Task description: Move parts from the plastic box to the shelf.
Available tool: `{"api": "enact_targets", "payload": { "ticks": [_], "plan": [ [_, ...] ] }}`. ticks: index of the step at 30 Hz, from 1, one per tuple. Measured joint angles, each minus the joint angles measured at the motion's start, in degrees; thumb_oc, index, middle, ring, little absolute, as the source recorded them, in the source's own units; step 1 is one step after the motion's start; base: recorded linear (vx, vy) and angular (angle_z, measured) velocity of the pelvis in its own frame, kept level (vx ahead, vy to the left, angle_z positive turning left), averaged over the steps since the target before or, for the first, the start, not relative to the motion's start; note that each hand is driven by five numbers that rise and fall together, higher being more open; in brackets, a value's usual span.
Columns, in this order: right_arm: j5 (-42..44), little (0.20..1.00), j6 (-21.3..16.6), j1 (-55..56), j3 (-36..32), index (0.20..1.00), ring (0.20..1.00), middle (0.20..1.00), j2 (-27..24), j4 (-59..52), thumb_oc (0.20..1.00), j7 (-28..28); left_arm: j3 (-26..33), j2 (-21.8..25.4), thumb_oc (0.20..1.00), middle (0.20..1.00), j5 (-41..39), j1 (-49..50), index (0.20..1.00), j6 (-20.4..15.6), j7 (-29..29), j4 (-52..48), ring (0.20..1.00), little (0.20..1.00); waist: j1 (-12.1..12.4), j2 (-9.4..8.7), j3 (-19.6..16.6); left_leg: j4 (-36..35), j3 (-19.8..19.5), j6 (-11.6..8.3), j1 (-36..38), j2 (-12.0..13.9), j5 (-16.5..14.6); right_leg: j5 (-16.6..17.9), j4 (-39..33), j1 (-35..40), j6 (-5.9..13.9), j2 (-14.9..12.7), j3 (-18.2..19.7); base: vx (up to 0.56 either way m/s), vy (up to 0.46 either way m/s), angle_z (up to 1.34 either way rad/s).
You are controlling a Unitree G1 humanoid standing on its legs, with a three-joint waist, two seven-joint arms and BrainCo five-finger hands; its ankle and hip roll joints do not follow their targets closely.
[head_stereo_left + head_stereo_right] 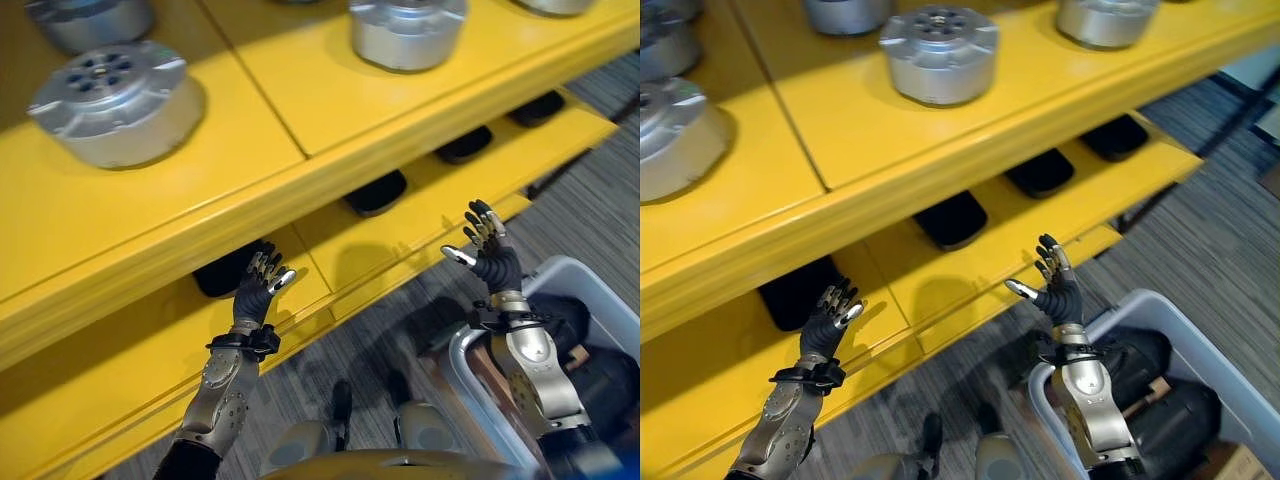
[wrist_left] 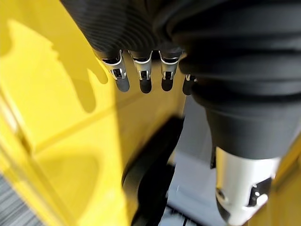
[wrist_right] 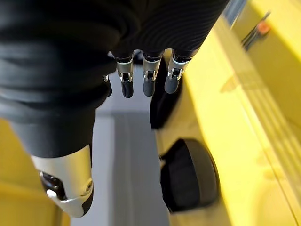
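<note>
Both hands are raised in front of the yellow shelf (image 1: 300,190), empty. My left hand (image 1: 255,290) is open, fingers spread, just before the lower board's front edge. My right hand (image 1: 490,255) is open too, held above the floor between the shelf and the grey plastic box (image 1: 1200,330). Dark parts (image 1: 1180,420) lie in that box at the lower right. Round silver parts (image 1: 110,95) (image 1: 405,30) stand on the upper board. In the left wrist view the straight fingers (image 2: 141,75) point at the shelf, and in the right wrist view the fingers (image 3: 148,80) do likewise.
Flat black parts (image 1: 375,192) (image 1: 465,145) lie in a row at the back of the lower board, one (image 1: 225,275) right behind my left hand. One such black part (image 3: 188,174) is close past my right hand. Grey striped floor (image 1: 1220,220) lies to the right.
</note>
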Motion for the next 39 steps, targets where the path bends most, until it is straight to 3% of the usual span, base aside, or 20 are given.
{"api": "enact_targets", "payload": {
  "ticks": [1, 2, 3, 4, 5, 7, 9, 12, 18, 25, 27, 28, 29, 30, 31, 32, 33, 35, 37, 39],
  "plan": [
    [0.0, 1.0, 0.16, -0.94, 0.95, 1.0, 1.0, 1.0, 0.3, 0.03, 1.0, -0.08, 0.41, 0.32, 1.0, 1.0, 0.01, 0.17, 1.0, 0.01, 0.14, 0.0, 1.0, 1.0, 0.86, -0.13, 0.2, 0.29, 2.97, 1.81, -0.41, 0.44, -0.2, 0.95, 1.0, -1.69, 1.06, -1.78, -3.45, -0.15, 0.01, -2.04],
    [0.0, 1.0, 0.38, -3.29, 3.5, 1.0, 1.0, 1.0, 0.51, 1.12, 1.0, -0.24, 1.43, 0.33, 1.0, 1.0, 0.02, 0.53, 1.0, 0.3, 0.17, 0.12, 1.0, 1.0, 2.13, -0.02, 1.04, 2.68, 9.02, 3.72, -1.1, 1.63, -1.78, 1.25, 3.58, -3.19, 0.97, -9.67, -23.79, -0.14, -0.014, -1.95],
    [-0.03, 1.0, 0.6, -3.62, 4.65, 1.0, 1.0, 1.0, 0.7, 1.99, 1.0, -0.11, 1.94, -0.66, 1.0, 1.0, 0.01, 1.63, 1.0, 0.31, 0.17, -0.05, 1.0, 1.0, 4.25, 1.26, 0.99, 4.46, 10.62, 3.02, -0.66, 2.79, -3.3, 1.19, 8.35, -0.71, 0.32, -17.7, -41.7, -0.1, -0.06, -1.58],
    [-0.01, 1.0, 0.72, -3.06, 4.35, 1.0, 1.0, 1.0, 0.43, 2.02, 1.0, -0.13, 2.23, -1.87, 1.0, 1.0, -0.07, 1.83, 1.0, 0.2, 0.21, -0.11, 1.0, 1.0, 4.25, 2.91, 1.07, 5.01, 11.05, 2.51, -0.54, 4.22, -3.7, 2.5, 9.38, 2.71, 0.62, -20.35, -41.14, -0.09, -0.058, -0.71],
    [-0.01, 1.0, 0.82, -2.62, 4.24, 1.0, 1.0, 1.0, 0.35, 1.95, 1.0, -0.16, 2.1, -1.99, 1.0, 1.0, -0.09, 2.31, 1.0, 0.24, 0.19, -0.18, 1.0, 1.0, 4.29, 3.79, 1.07, 5.04, 11.21, 1.8, -0.5, 5.4, -3.4, 2.62, 10.68, 4.12, 1.16, -19.94, -34.43, -0.07, -0.068, -0.31],
    [-0.04, 1.0, 1.22, -3.12, 4.25, 1.0, 1.0, 1.0, 0.63, 1.63, 1.0, -0.16, 2.27, -0.39, 1.0, 1.0, -0.13, 2.95, 1.0, 0.35, 0.44, -0.63, 1.0, 1.0, 7.47, 2.81, 0.45, 4.97, 14.37, 0.56, -0.11, 6.85, -2.96, 2.76, 11.99, 5.35, 1.63, -20.28, -26.01, -0.03, -0.111, -0.77],
    [-0.04, 1.0, 1.26, -3.74, 4.54, 1.0, 1.0, 1.0, 2.19, 1.65, 1.0, -0.26, 3.2, 1.62, 1.0, 1.0, -0.14, 3.43, 1.0, 0.39, 1.17, -0.73, 1.0, 1.0, 8.2, 0.06, -0.77, 4.87, 16.78, -2.09, -0.2, 6.42, -2.6, 6.15, 3.64, 7.92, 1.88, -21.35, -27.98, 0.0, -0.173, -0.9],
    [-0.13, 1.0, 1.44, -3.93, 4.45, 1.0, 1.0, 1.0, 1.38, 1.83, 1.0, -0.28, 4.98, -1.48, 1.0, 1.0, -0.13, 4.74, 1.0, 0.48, 1.53, -0.07, 1.0, 1.0, 7.58, 1.41, -2.76, 3.42, 19.24, -3.85, -0.61, 9.29, -1.07, 6.9, -7.29, 10.02, 4.39, -16.2, -29.76, 0.03, -0.211, -0.93],
    [0.01, 1.0, 1.86, 0.28, 0.87, 1.0, 1.0, 1.0, -4.08, 1.74, 1.0, -0.64, 3.78, -4.97, 1.0, 1.0, -0.22, 4.57, 1.0, 0.45, 1.25, -0.39, 1.0, 1.0, 1.84, 2.69, -5.05, 2.94, 16.89, -5.2, 0.53, 15.01, 0.17, 7.58, -12.36, 11.71, 2.13, -9.28, -28.09, 0.05, -0.181, -0.31],
    [0.05, 1.0, 1.66, 2.7, 0.84, 1.0, 1.0, 1.0, -4.44, 1.5, 1.0, -0.38, 3.75, -4.88, 1.0, 1.0, -0.32, 7.45, 1.0, 0.51, 0.91, -0.43, 1.0, 1.0, -0.02, 4.11, -4.97, 3.5, 18.65, -5.71, 0.37, 18.67, 0.66, 7.41, -13.32, 9.69, 0.79, -5.52, -25.46, 0.04, -0.251, -0.25],
    [0.11, 1.0, 1.25, 2.44, 0.75, 1.0, 1.0, 1.0, -4.48, 1.55, 1.0, -0.15, 3.88, -3.76, 1.0, 1.0, -0.43, 6.64, 1.0, 0.48, -0.03, 0.02, 1.0, 1.0, 0.0, 4.27, -3.05, 15.87, 16.87, -6.77, -5.58, 25.29, 1.66, 1.74, -1.25, 2.72, -5.06, -1.96, -23.92, -0.06, -0.315, -0.58],
    [0.15, 1.0, 1.04, 2.43, 0.7, 1.0, 1.0, 1.0, -4.48, 1.52, 1.0, -0.05, 3.72, -2.85, 1.0, 1.0, -0.44, 6.17, 1.0, 0.44, -0.13, -0.04, 1.0, 1.0, 1.09, 2.92, -1.86, 23.03, 11.69, -10.3, -9.93, 27.19, 5.08, -1.84, 4.93, -0.49, -6.99, -1.32, -23.74, -0.01, -0.03, -0.38],
    [0.12, 1.0, 0.75, 2.06, -0.62, 1.0, 1.0, 1.0, -3.76, 1.16, 1.0, -0.33, 3.2, -2.82, 1.0, 1.0, -0.71, 4.37, 1.0, 0.47, -0.01, 0.11, 1.0, 1.0, 1.35, 1.17, 0.42, 30.13, 0.85, -11.6, -15.98, 25.65, 6.03, -2.68, 5.78, -0.98, -8.16, -1.12, -22.87, 0.08, 0.162, -0.18],
    [0.14, 1.0, 0.62, 0.75, -1.6, 1.0, 1.0, 1.0, -3.46, 0.23, 1.0, -0.98, 2.27, -3.0, 1.0, 1.0, -0.72, 3.71, 1.0, 0.62, -0.19, 0.04, 1.0, 1.0, 1.73, 0.63, 2.13, 26.99, -4.07, -12.17, -17.66, 22.02, 3.29, -1.71, 3.46, -1.23, -6.77, -0.7, -22.33, 0.09, 0.195, -0.48],
    [0.14, 1.0, 0.17, -1.79, -1.6, 1.0, 1.0, 1.0, -2.07, 0.57, 1.0, -1.6, 1.76, -3.34, 1.0, 1.0, -0.73, 3.59, 1.0, 0.64, -0.07, 0.05, 1.0, 1.0, 1.96, 0.94, 2.72, 7.97, -5.52, -11.93, -14.5, 21.23, 2.99, 0.69, -0.48, -1.29, -5.27, 2.01, -20.48, 0.09, 0.316, -0.66],
    [0.15, 1.0, -0.13, -3.25, -1.62, 1.0, 1.0, 1.0, -1.45, 0.79, 1.0, -2.32, 1.46, -3.23, 1.0, 1.0, -0.71, 1.92, 1.0, 0.67, -0.08, 0.81, 1.0, 1.0, 2.17, 1.48, 4.3, -0.78, -7.46, -11.86, -13.58, 21.68, 3.23, 1.54, -2.27, -0.31, -4.33, 3.72, -19.79, 0.09, 0.379, -1.05],
    [0.17, 1.0, -0.16, -3.28, -1.5, 1.0, 1.0, 1.0, -1.43, 1.07, 1.0, -2.2, 1.94, -3.09, 1.0, 1.0, -0.77, 0.03, 1.0, 0.35, 0.04, 0.91, 1.0, 1.0, 2.2, 1.14, 5.54, 0.42, -8.1, -10.52, -13.67, 21.27, 1.94, 2.76, -2.32, -0.23, -5.16, 5.6, -17.29, 0.1, 0.458, -1.26],
    [0.23, 1.0, -0.98, -2.13, -3.03, 1.0, 1.0, 1.0, -1.98, 1.11, 1.0, -2.51, 2.08, -2.56, 1.0, 1.0, -0.79, 0.01, 1.0, 0.3, 0.02, 0.64, 1.0, 1.0, 0.17, 2.46, 6.58, 6.76, -1.32, -9.89, -13.01, 17.67, 1.46, 2.21, -2.97, -0.46, -4.97, 5.61, -14.23, 0.04, 0.325, -1.23],
    [0.25, 1.0, -0.85, -0.98, -3.05, 1.0, 1.0, 1.0, -5.0, 0.92, 1.0, -2.75, 2.13, -2.89, 1.0, 1.0, -0.78, -0.45, 1.0, -0.11, -0.06, -0.21, 1.0, 1.0, -1.71, 4.58, 7.68, 2.51, 4.47, -8.69, -8.41, 17.29, 2.32, 3.83, -4.42, -0.48, -7.41, 5.27, -11.98, 0.0, 0.225, -0.63],
    [0.2, 1.0, -0.81, -0.57, -1.72, 1.0, 1.0, 1.0, -4.51, 0.3, 1.0, -2.61, 2.14, -2.5, 1.0, 1.0, -0.79, -3.16, 1.0, -0.19, 0.19, -0.16, 1.0, 1.0, -0.12, 4.14, 9.06, -0.1, 5.21, -7.89, -8.3, 12.65, 2.0, 3.91, -4.81, -1.97, -5.98, 0.65, -11.53, 0.02, 0.162, -0.02]
  ]
}}
